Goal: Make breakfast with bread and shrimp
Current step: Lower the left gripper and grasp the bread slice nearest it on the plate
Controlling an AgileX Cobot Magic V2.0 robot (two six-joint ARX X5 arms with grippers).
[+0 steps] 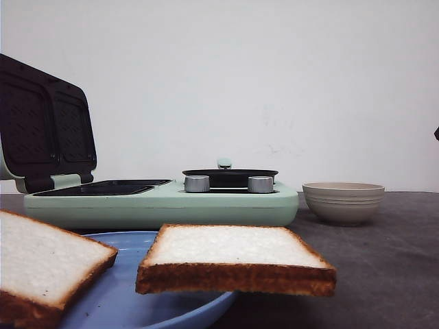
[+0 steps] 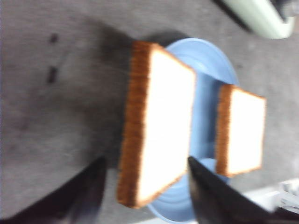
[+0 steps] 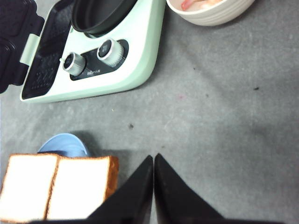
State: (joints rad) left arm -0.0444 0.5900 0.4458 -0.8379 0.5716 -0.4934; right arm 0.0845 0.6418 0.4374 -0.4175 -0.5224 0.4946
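The dark grey worktop [image 1: 405,260] carries everything here, and going by how it all lies, the breakfast has hardly begun. The largest thing on it is the mint-green breakfast maker [image 1: 161,204], set toward the far edge. Its black ribbed sandwich lid [image 1: 44,123] stands open, and the griddle plate [image 1: 103,187] below shows bare. Its shallow black pan [image 1: 230,176] sits behind two silver knobs [image 3: 88,56], and as far as its inside shows, nothing is in it.

Next in size, the round pale-blue plate [image 1: 127,301] sits at the near edge. It bears both square slices of white bread with toasted brown crusts [image 1: 233,259], side by side, one overhanging the rim; neither has reached the griddle.

The beige ribbed bowl [image 1: 343,201] stands just beside the maker's pan end, toward the far right. The small orange-red and whitish shrimp [image 3: 196,3] lie inside it, seen only in the right wrist view.

The left gripper [image 2: 145,186] hangs above the plate with its fingers spread wide, either side of the nearer slice's end. Whether they touch it I cannot tell; they do not look closed on it. The right gripper [image 3: 153,186] hovers over bare worktop beside the plate, fingers pressed together, holding nothing.

Left to do, I judge: bread onto the griddle, shrimp into the pan, and the cooking.
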